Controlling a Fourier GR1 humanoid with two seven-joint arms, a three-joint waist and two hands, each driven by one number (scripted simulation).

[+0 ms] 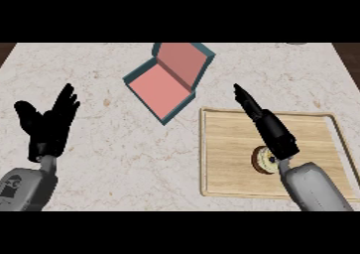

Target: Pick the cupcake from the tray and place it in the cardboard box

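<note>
Right hand [267, 126] stretches out with fingers straight and holds nothing, hovering over the wooden tray [226, 149], its wrist right beside the cupcake [265, 160] that sits on the tray's middle. Just up and to the left of the tray, the cardboard box [168, 82] lies open on the marble worktop [116, 158], teal outside and pink within. Far left, the left hand [50, 121] rests open, fingers up.
</note>
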